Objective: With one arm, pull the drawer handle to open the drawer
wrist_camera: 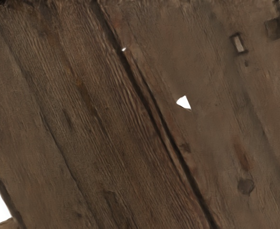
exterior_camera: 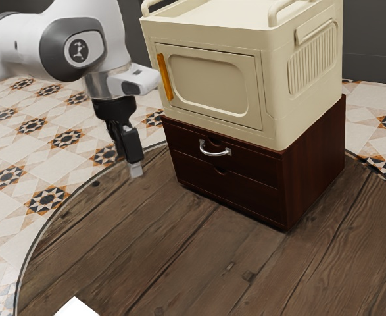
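Note:
In the exterior view my gripper points down over the wooden table, on the exterior view's left of the dark brown cabinet and apart from it. I cannot tell how far apart its tips stand. A curved silver handle is fixed to the upper drawer front, which looks flush with the cabinet. Between the gripper and that handle there is a clear gap, with the handle slightly higher in the picture. Below lies a second drawer front, also flush.
A cream box with a door, an orange strip and top rails sits on the cabinet. Bare planks of the round table stretch before the drawers. A white object lies at the exterior view's lower edge; planks show under my hand.

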`<action>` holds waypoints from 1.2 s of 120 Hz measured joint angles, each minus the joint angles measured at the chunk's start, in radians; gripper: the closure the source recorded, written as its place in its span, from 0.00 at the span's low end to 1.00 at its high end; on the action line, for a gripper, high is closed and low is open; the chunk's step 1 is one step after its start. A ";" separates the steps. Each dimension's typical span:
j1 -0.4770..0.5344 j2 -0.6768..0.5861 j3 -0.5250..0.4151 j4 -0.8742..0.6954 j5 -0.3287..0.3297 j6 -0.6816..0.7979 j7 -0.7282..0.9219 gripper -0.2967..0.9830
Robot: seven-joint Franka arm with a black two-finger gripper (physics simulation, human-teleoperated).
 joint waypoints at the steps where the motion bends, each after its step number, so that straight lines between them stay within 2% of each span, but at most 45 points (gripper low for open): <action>1: 0.001 0.000 0.000 0.000 -0.001 0.006 0.006 0.23; 32: 0.006 -0.010 0.008 -0.033 -0.016 0.112 0.176 0.23; 48: 0.009 -0.102 0.009 -0.225 0.021 0.307 0.348 0.23; 73: 0.031 -0.087 0.002 -0.257 0.027 0.581 0.633 0.24; 100: 0.015 -0.017 -0.005 -0.236 -0.098 0.744 0.897 0.35; 116: -0.023 0.011 -0.012 -0.233 -0.140 0.796 1.021 0.42; 144: -0.016 0.020 -0.012 -0.242 -0.179 0.839 1.181 0.51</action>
